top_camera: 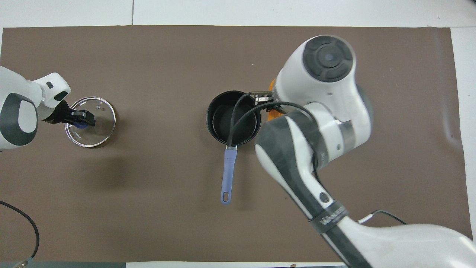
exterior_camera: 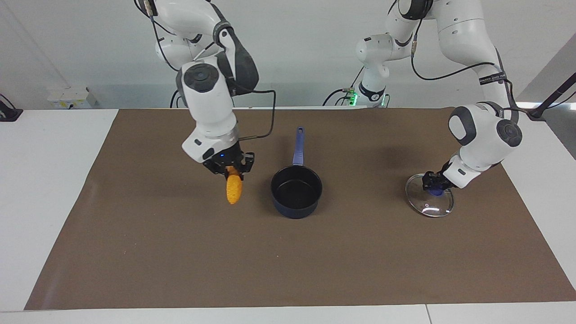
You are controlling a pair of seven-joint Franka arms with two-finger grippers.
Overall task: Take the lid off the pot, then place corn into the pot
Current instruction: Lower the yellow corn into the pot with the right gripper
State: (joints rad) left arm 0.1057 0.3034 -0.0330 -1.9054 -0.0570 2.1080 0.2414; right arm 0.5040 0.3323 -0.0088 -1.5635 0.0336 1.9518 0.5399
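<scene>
Carrying: right gripper [exterior_camera: 228, 167] clamps corn [exterior_camera: 233, 189] hanging tip-down, beside pot [exterior_camera: 296, 191], toward the right arm's end.
Lid: left gripper [exterior_camera: 433, 182] at lid [exterior_camera: 429, 203] knob; grip unclear.

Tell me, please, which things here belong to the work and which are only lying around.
Belong to the job:
- pot, uncovered
- lid, on the mat, knob in the left hand
- corn, hanging from the right hand beside the pot

Just there:
- brown mat
- white table

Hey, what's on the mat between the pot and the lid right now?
Nothing: between the pot and the lid there is only bare brown mat, clearest in the facing view.
</scene>
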